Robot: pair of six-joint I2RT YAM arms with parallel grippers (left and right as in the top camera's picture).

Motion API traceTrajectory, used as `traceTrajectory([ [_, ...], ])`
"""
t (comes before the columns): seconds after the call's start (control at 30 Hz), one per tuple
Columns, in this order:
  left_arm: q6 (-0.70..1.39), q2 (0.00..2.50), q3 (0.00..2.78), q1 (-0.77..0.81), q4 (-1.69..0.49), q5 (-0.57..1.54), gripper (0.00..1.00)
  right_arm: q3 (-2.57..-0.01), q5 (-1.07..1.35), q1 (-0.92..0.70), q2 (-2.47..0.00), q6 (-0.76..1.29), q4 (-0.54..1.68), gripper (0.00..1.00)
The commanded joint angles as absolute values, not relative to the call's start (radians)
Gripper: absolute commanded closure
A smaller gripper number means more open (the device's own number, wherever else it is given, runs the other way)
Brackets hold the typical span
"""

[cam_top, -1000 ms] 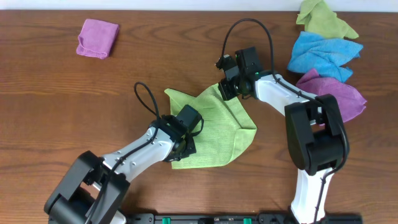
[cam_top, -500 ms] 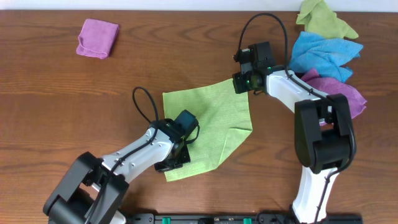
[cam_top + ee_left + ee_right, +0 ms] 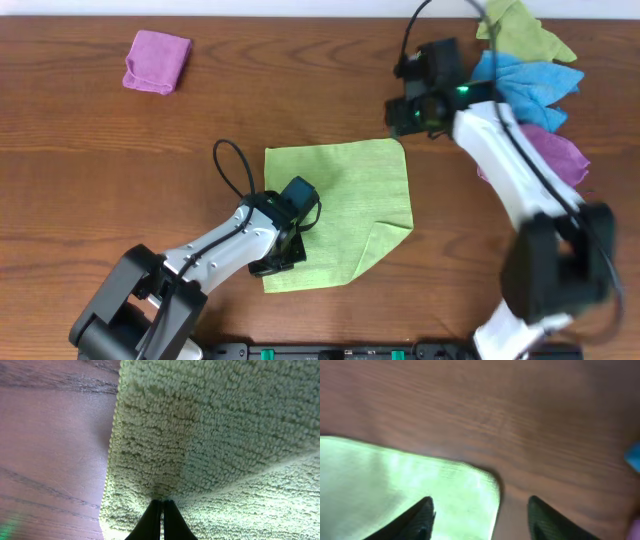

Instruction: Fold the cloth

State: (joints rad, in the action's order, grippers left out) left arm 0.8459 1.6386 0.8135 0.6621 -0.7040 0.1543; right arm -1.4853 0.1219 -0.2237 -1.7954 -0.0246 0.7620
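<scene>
Overhead view: a brown wood-grain table (image 3: 120,170) fills the frame, with a pale strip of wall along the top edge. The cloth (image 3: 345,200) lies near the table's centre, mostly flat, with one corner turned over at its lower right. The left gripper (image 3: 283,258) sits on the cloth's lower-left area. The right gripper (image 3: 408,118) hovers just beyond the cloth's upper-right corner, apart from it. A folded purple cloth (image 3: 157,61) rests at upper left. At upper right lies a pile: an olive-green cloth (image 3: 520,30), a blue cloth (image 3: 520,85) and a second purple cloth (image 3: 555,150).

Left wrist view: the left gripper (image 3: 161,515) has its fingers pressed together, pinching a fold of the cloth (image 3: 225,425). Bare table (image 3: 50,450) shows at left.

Right wrist view: the right gripper (image 3: 480,517) has its fingers spread, holding nothing. The cloth's rounded corner (image 3: 410,495) lies flat on the table (image 3: 520,420) beneath the fingers. The frame is blurred.
</scene>
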Motion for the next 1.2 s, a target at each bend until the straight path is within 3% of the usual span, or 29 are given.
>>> traceTrajectory([
  [0.0,0.860,1.668,0.804,0.661,-0.674,0.117,0.94,-1.499,0.204,-0.219,-1.690,-0.129,0.858,0.42],
  [0.1,0.857,1.668,0.804,0.659,-0.667,0.093,0.94,-1.480,0.245,-0.220,-1.630,-0.190,0.990,0.41],
  [0.2,0.849,1.668,0.804,0.641,-0.652,0.097,0.94,-1.404,0.277,-0.220,-1.599,-0.224,1.064,0.53],
  [0.3,0.840,1.668,0.804,0.609,-0.649,0.102,0.95,-1.271,0.304,-0.220,-1.540,-0.226,1.049,0.55],
  [0.57,0.808,1.668,0.804,0.574,-0.644,0.143,0.94,-0.891,0.394,-0.240,-1.430,-0.124,0.757,0.32],
  [1.17,0.788,1.668,0.804,0.575,-0.646,0.158,0.94,-0.741,0.436,-0.302,-1.579,-0.103,0.527,0.23],
])
